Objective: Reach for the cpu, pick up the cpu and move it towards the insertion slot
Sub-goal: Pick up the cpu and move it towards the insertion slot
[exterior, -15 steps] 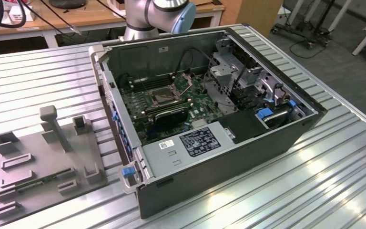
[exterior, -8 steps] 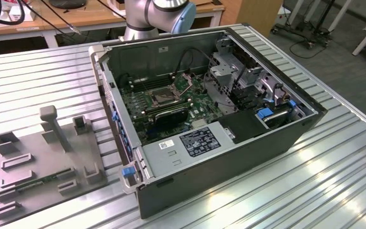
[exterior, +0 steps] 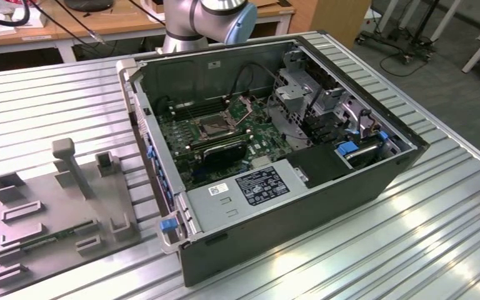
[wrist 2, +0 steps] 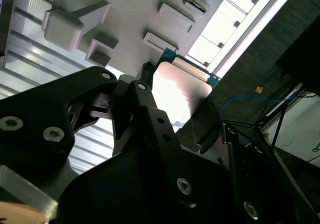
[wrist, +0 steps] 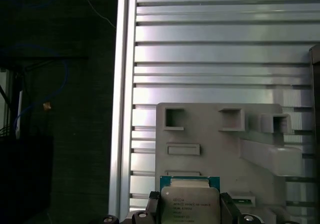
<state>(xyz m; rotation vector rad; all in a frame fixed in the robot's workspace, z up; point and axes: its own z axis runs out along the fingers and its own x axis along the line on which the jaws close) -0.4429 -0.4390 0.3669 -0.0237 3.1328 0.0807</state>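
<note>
The cpu (wrist: pixel 190 205) is a thin square chip with a silvery top and a green rim. It sits between the dark fingers (wrist: pixel 153 204) of my gripper (wrist: pixel 190 211), which is shut on it. In the second wrist view the cpu (wrist 2: pixel 177 92) shows its shiny face, clamped by the black gripper (wrist 2: pixel 175 107) in the air above the grey fixture plate (wrist 2: pixel 130 14). The insertion slot (exterior: pixel 210 127) is a square socket with a metal frame on the green board inside the open computer case (exterior: pixel 307 206).
The grey fixture plate (exterior: pixel 57 206) with raised blocks lies on the ribbed metal table (exterior: pixel 440 237) at the exterior view's left and holds a green memory stick (exterior: pixel 52 239). The arm (exterior: pixel 198 19) rises behind the case. Cables, a drive cage and a power supply crowd the case.
</note>
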